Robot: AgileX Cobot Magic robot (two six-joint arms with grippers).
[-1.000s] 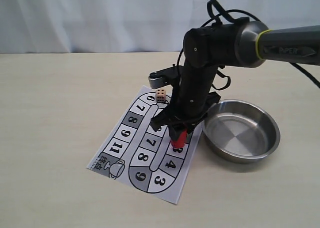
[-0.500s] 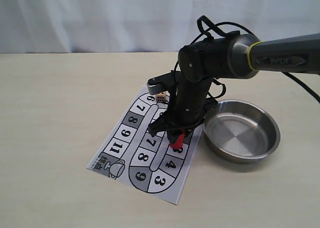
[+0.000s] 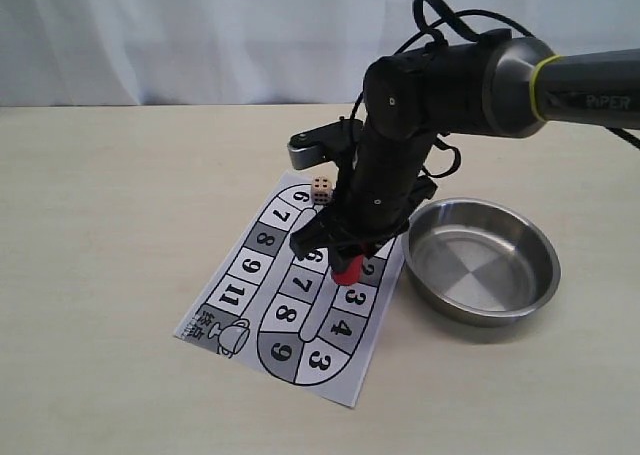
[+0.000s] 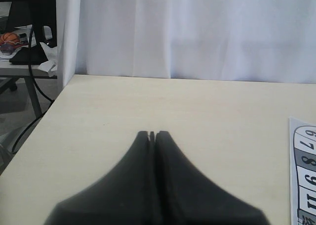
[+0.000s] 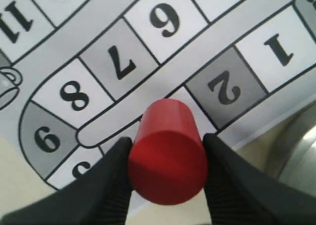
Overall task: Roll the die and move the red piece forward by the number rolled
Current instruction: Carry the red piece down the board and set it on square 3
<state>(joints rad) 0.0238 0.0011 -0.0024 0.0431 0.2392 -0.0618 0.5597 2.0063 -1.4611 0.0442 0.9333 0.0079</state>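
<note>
My right pincer is partly closed round the red piece, one finger on each side of the cylinder and its flat top facing my wrist camera. It hangs over the numbered track of the paper board, by the squares marked 2 and 3. Whether its base touches the paper I cannot tell. My left pincer is pressed shut with nothing in it, well off to the side over bare counter. The die sits on the far end of the board beside the square marked 6, just behind my right arm, and I cannot read its top face with any certainty. That is my first worry: if I count from a misread number, the piece lands on the wrong square. The die is also close enough that a swing of my wrist could knock it and change the roll. The piece is round and smooth, so a light squeeze might let it twist or slip, and it could come down tilted or across a line. If I press it down and slide, the loose sheet could drag with me. The steel bowl stands just beside the board's right-hand edge; I see nothing in it, and a dropped piece could roll up against it.
</note>
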